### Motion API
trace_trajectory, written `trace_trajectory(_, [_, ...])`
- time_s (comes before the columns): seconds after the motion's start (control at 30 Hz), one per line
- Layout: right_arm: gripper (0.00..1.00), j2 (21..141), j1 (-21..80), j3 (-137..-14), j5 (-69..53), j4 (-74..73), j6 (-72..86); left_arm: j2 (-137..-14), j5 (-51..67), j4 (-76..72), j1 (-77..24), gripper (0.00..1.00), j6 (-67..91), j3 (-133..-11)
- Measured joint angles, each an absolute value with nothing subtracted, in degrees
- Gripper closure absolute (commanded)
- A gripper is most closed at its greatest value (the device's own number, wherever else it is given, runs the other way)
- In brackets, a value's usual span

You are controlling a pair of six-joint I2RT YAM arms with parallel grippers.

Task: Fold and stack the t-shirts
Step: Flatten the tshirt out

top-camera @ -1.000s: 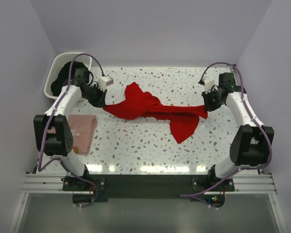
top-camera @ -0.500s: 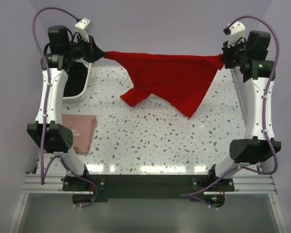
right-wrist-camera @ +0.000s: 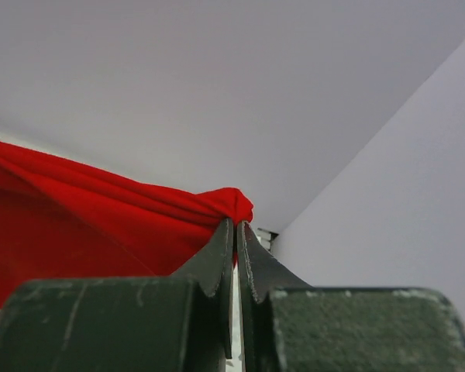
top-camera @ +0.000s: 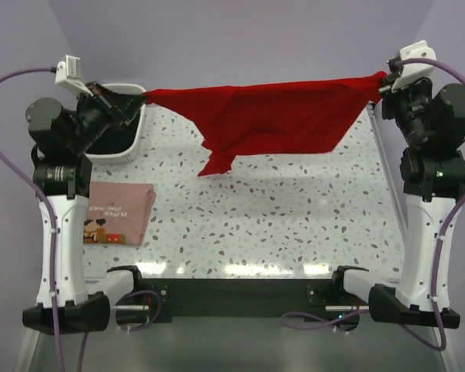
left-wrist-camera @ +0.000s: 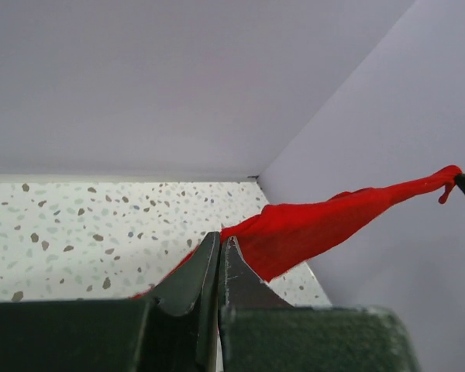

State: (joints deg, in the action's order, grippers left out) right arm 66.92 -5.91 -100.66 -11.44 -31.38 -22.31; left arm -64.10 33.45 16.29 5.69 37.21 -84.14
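we hold the red t-shirt [top-camera: 279, 116] higher than half a second ago, stretched taut over the far counter [top-camera: 256, 225]: left gripper [top-camera: 139, 99] pinched on its left end, right gripper [top-camera: 384, 82] on its right. the folded pink t-shirt [top-camera: 116, 213] stays near-left.

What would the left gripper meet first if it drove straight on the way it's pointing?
The red t-shirt that the left gripper is shut on, stretched ahead toward the right gripper. Beyond it, the line seems to reach the right wall near the back corner; depth is unclear.
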Motion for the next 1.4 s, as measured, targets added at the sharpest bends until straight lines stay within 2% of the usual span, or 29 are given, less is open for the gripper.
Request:
trace_trajectory(0.2, [1.0,67.1,-5.9,-100.7,-11.7,-30.1,-23.0,-56.5,32.3,15.1,6.1,1.0,46.9,-79.1])
trace_trajectory(0.33, [1.0,71.5,-5.9,-100.6,-14.3,-33.1,-23.2,-60.7,34.7,20.4,6.8,1.0,50.7,-74.3])
trace_trajectory(0.47, [1.0,78.4,-5.0,-97.4,-18.8,-40.0,-24.9,-68.0,36.4,23.7,7.9,1.0,54.3,-60.5])
trace_trajectory(0.53, [1.0,82.0,-3.6,-92.7,-19.2,-43.8,-26.9,-71.5,35.5,26.3,8.4,0.83,54.0,-55.1])
trace_trajectory(0.57, [1.0,83.0,-3.0,-90.3,-19.2,-44.9,-27.7,-72.4,34.8,27.4,8.6,0.68,53.5,-53.8])
trace_trajectory(0.67, [1.0,85.9,-1.1,-80.9,-17.9,-48.8,-30.6,-74.0,31.5,28.0,11.0,0.55,49.5,-51.6])
trace_trajectory(0.7, [1.0,86.1,-0.9,-78.9,-17.6,-50.0,-31.2,-74.0,30.7,27.4,11.6,0.54,47.8,-51.6])
trace_trajectory(0.83, [1.0,86.0,-0.8,-74.8,-17.2,-53.7,-33.5,-76.2,29.7,25.0,11.2,0.53,34.3,-56.1])
trace_trajectory(0.93, [1.0,85.3,-0.8,-74.1,-16.6,-53.5,-34.2,-82.8,30.5,26.9,5.8,0.56,17.9,-66.6])
trace_trajectory(1.0, [1.0,85.1,-0.8,-74.0,-16.0,-53.2,-34.1,-85.8,31.3,26.8,-0.1,0.53,7.3,-71.3])
trace_trajectory(1.17, [1.0,85.6,-0.8,-74.1,-15.6,-52.7,-33.0,-86.3,31.8,29.2,-16.1,0.37,-14.0,-71.7])
trace_trajectory(1.4, [1.0,89.1,-0.8,-75.8,-15.6,-52.8,-31.6,-85.1,32.4,30.6,-33.7,0.31,-46.3,-68.0])
